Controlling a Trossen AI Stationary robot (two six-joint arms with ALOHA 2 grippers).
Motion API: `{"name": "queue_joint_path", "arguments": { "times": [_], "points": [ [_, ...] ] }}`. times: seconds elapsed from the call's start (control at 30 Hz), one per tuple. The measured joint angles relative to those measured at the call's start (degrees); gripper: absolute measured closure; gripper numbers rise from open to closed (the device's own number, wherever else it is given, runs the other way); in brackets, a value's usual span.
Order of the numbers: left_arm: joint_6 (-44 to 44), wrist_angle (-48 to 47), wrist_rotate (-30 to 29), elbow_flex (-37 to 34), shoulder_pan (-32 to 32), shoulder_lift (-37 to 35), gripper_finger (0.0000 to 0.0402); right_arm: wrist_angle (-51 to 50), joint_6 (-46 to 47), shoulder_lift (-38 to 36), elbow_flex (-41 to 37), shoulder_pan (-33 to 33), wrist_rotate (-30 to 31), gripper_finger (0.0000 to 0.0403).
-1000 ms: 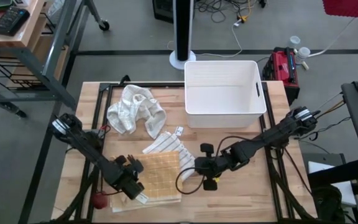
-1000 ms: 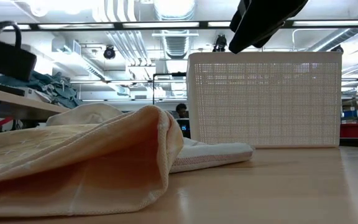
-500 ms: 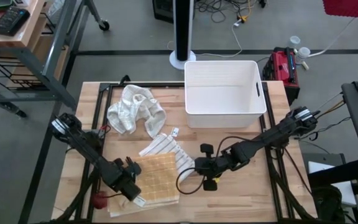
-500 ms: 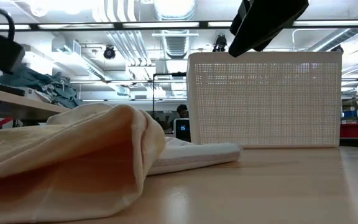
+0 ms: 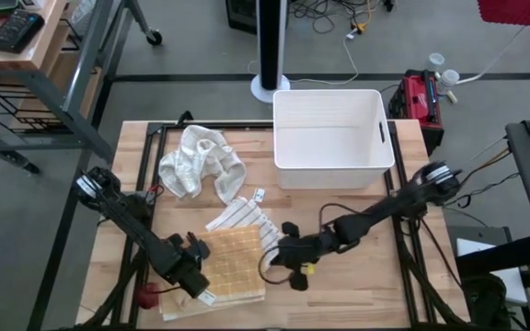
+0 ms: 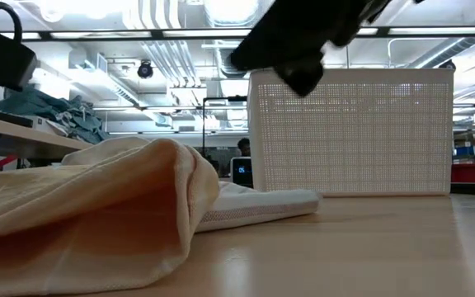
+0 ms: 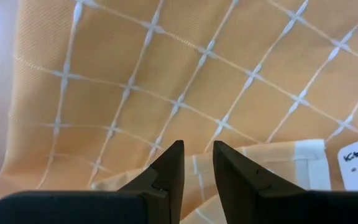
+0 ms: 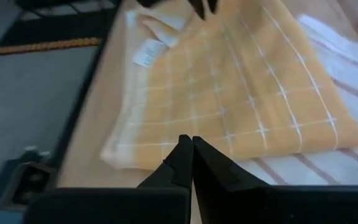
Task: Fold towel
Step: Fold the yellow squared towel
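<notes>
The wooden table (image 5: pixel 357 285) is holding everything, and it is the biggest thing here. A big white plastic bin (image 5: pixel 332 138) is sitting at the far side of the table, toward the right. In the low view it is showing as a wall of tiny holes (image 6: pixel 349 132). A crumpled white cloth (image 5: pixel 201 163) is lying at the far left of the table, left of the bin and apart from it. The orange towel with white grid lines (image 5: pixel 230 262) is lying folded at the near side of the table, a bit left of the middle. It is resting partly on top of a white towel with thin stripes (image 5: pixel 243 215), which is peeking out on the far and right sides. In the low view the orange towel (image 6: pixel 81 206) is making a soft hump close to the camera. The left gripper (image 5: pixel 194 283) is sitting at the near left edge of the orange towel, and its two fingers (image 7: pixel 169 174) are standing a little apart, with the towel's hem showing between them; whether they are pinching it is hard to tell. The right gripper (image 5: pixel 283 256) is hanging just beside the right edge of the orange towel, with its fingers (image 8: pixel 180 158) pressed together and nothing between them.
</notes>
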Motion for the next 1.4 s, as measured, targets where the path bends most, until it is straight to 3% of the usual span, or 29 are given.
{"name": "queue_joint_path", "arguments": {
  "times": [0.3,0.53,0.7,0.87,1.0,1.2,1.4],
  "points": [
    [0.5,4.6,-2.2,-0.8,-0.5,0.0,0.0326,-0.7,1.7,15.2,10.4,-0.2,0.4,0.0403],
    [0.5,5.4,-2.7,-1.0,-0.7,0.0,0.0326,-5.7,2.4,22.3,15.9,-1.4,0.4,0.0403],
    [1.2,5.6,-3.2,-1.1,-0.7,0.0,0.0326,-13.5,4.9,22.5,16.7,-2.4,1.0,0.0403],
    [3.8,7.4,-11.8,-1.4,-0.7,0.0,0.0326,-19.1,4.9,21.1,16.1,-2.5,1.6,0.0403],
    [6.1,7.8,-14.6,-1.9,-0.5,0.0,0.0326,-22.7,4.9,19.8,15.9,-2.5,1.5,0.0403],
    [6.7,12.0,-14.2,-5.2,-0.5,0.0,0.0326,-23.6,4.9,18.6,15.7,-2.5,1.3,0.0403],
    [6.9,21.7,-7.4,-7.8,-0.7,-0.1,0.0326,-24.0,5.8,18.5,15.7,-2.5,2.1,0.0403]
  ]
}}
